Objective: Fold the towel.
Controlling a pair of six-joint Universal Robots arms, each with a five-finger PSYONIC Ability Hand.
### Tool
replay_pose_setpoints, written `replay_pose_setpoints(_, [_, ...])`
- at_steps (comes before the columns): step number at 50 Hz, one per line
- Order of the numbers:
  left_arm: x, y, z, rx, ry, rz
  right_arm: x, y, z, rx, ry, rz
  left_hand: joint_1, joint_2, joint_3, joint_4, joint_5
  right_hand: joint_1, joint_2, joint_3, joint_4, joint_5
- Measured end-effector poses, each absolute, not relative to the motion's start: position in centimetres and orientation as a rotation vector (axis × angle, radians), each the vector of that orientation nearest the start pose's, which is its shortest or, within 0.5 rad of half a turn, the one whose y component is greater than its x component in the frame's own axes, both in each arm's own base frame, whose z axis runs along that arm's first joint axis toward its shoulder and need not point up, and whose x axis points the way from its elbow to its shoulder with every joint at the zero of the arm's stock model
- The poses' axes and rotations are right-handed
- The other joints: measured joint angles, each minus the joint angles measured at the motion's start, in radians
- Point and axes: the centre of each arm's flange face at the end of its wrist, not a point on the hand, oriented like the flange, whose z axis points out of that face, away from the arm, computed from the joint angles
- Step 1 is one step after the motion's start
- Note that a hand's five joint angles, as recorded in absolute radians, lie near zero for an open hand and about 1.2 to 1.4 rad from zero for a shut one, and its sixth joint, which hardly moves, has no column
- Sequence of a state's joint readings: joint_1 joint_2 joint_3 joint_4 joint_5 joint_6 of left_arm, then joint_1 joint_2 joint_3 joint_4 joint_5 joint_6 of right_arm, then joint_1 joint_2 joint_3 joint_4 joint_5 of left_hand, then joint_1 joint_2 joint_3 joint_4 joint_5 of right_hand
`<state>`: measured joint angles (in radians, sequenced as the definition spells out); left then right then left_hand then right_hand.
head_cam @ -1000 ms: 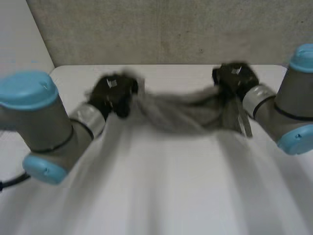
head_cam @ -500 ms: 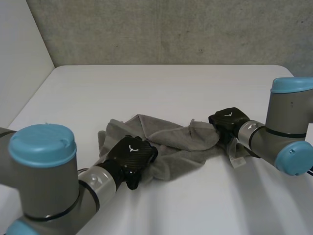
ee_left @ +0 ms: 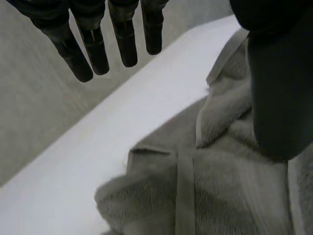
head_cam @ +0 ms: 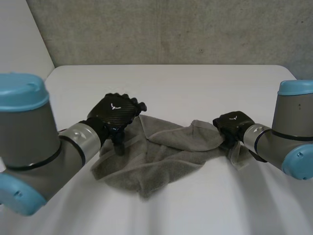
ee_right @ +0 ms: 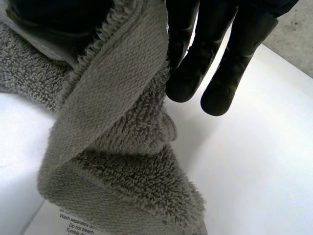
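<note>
Towel [head_cam: 161,152] lies crumpled at centre frame on the white tabletop [head_cam: 195,83], long axis running left to right, bunched and partly doubled over itself, not flat. Its right end rises into the right hand [head_cam: 234,123] at right of centre. In the right wrist view a fold of towel [ee_right: 122,147] runs up between the fingers [ee_right: 230,63] and the thumb side, so I judge it pinched there, with the care label [ee_right: 73,220] hanging below on the tabletop. The left hand [head_cam: 117,113] sits over the towel's upper-left edge, left of centre. In its wrist view the fingers [ee_left: 124,41] are straight and spread, clear of the cloth and pointing out over bare tabletop, while the thumb [ee_left: 274,88] lies just over the towel [ee_left: 220,186]; nothing is gripped. So one end is held and the other is loose. The free left corner lies under and just below-left of the left hand, which is much the nearer arm. The next move likely turns on that hand closing on that corner so that both can stretch the towel along its long axis.
</note>
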<state>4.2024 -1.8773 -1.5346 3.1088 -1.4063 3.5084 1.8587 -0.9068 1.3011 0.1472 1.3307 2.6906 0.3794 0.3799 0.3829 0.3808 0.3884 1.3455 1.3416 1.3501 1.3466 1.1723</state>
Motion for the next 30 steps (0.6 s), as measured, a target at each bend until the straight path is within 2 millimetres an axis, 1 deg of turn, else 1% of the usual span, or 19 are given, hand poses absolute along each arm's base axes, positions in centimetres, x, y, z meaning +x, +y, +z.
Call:
replay_pose_setpoints(7, [-29.3, -24.5, 18.3, 1.294, 2.532, -1.761, 25.5, -32.0, 14.1, -1.112, 2.364, -1.489, 0.007, 0.005, 0.005, 0.005, 0.007, 0.000, 0.000, 0.000, 0.000, 0.000])
replay_pose_setpoints(13, [-30.0, -25.8, 16.2, 1.333, 2.582, -1.706, 25.6, -31.9, 14.0, -1.115, 2.364, -1.479, 0.026, 0.024, 0.023, 0.023, 0.023, 0.000, 0.000, 0.000, 0.000, 0.000])
replay_pose_setpoints(22, [-31.1, -27.2, 15.1, 1.367, 2.581, -1.720, 25.5, -31.6, 13.6, -1.118, 2.370, -1.463, 0.069, 0.068, 0.064, 0.069, 0.067, 0.000, 0.000, 0.000, 0.000, 0.000])
replay_pose_setpoints(26, [-31.1, -27.2, 14.7, 1.361, 2.584, -1.703, 25.5, -31.6, 13.6, -1.118, 2.372, -1.461, 0.084, 0.079, 0.080, 0.082, 0.081, 0.000, 0.000, 0.000, 0.000, 0.000])
replay_pose_setpoints(30, [-30.7, -26.9, 14.7, 1.349, 2.596, -1.683, 25.5, -31.6, 13.5, -1.117, 2.372, -1.461, 0.132, 0.124, 0.129, 0.133, 0.130, 0.000, 0.000, 0.000, 0.000, 0.000])
